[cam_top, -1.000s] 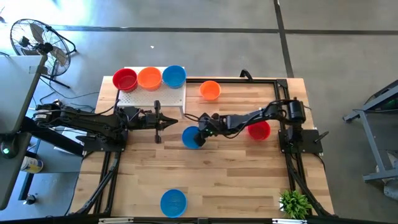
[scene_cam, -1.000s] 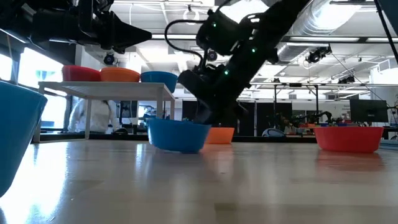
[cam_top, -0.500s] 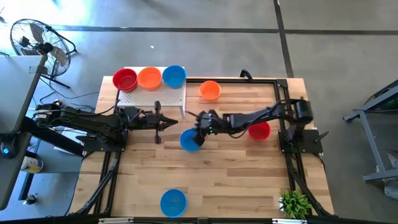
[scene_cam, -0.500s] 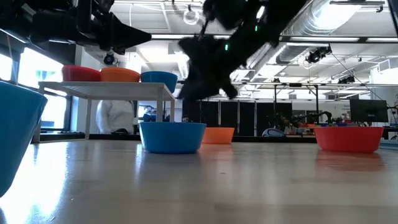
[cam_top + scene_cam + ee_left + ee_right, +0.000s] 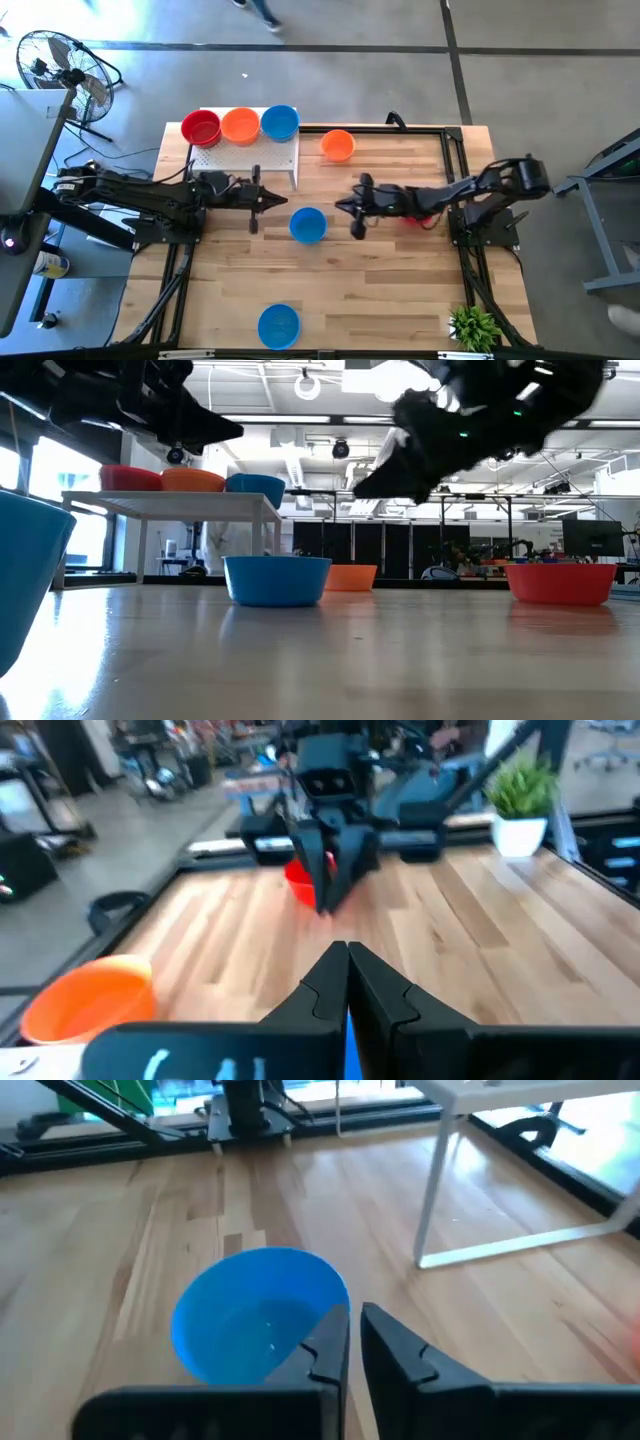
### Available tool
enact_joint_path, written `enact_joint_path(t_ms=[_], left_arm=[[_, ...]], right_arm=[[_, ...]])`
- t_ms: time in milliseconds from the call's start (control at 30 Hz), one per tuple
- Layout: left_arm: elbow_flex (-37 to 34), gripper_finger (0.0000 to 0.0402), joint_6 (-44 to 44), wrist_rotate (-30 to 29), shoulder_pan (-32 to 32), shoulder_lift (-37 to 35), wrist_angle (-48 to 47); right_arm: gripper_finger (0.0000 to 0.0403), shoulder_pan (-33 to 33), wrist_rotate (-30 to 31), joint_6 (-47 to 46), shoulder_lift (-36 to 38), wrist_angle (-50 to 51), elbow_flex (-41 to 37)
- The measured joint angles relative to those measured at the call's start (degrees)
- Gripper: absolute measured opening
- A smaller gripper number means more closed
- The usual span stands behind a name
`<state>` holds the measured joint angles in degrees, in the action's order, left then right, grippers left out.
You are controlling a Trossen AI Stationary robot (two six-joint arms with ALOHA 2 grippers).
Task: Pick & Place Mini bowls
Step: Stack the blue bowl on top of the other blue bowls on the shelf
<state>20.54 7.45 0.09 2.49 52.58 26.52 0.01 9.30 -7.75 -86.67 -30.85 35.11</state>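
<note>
Wooden table (image 5: 400, 270): blue bowl (image 5: 308, 224) sat free, just ahead of right gripper (image 5: 352, 207), fingers nearly pressed together, empty; left gripper (image 5: 283, 203) pressed together, equally near.

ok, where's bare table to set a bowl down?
Free: the wood between the middle blue bowl and the front blue bowl, and the front right toward the plant. Crowded: the white board with three bowls, and the strip between the grippers.
</note>
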Motion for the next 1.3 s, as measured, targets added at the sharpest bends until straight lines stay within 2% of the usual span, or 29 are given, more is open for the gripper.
enact_joint_path(t_ms=[233,433,633,800,1100,1300], left_arm=[[8.53,0.0001,-1.69,1.08,-0.57,3.15,-15.57],[17.22,0.0001,-1.72,-1.02,-4.38,10.67,-27.42],[26.20,0.0006,-4.76,-8.45,-8.75,19.42,-39.34],[33.05,0.0046,-7.80,-10.57,-11.90,26.26,-45.75],[43.23,0.0155,-14.38,-9.64,-15.16,36.47,-55.22],[47.27,0.0183,-16.44,-9.50,-15.38,43.34,-57.20]], right_arm=[[0.0002,-0.02,5.23,0.33,5.98,-12.58,-13.52],[0.0008,0.00,6.84,0.33,8.36,-21.00,-20.72],[0.0001,0.00,6.84,0.33,8.37,-26.64,-24.77],[0.0003,0.00,6.84,0.33,8.37,-29.48,-26.69],[0.0003,0.00,6.45,0.74,8.37,-29.42,-26.77],[0.0003,0.00,6.40,0.75,8.35,-28.72,-26.75]])
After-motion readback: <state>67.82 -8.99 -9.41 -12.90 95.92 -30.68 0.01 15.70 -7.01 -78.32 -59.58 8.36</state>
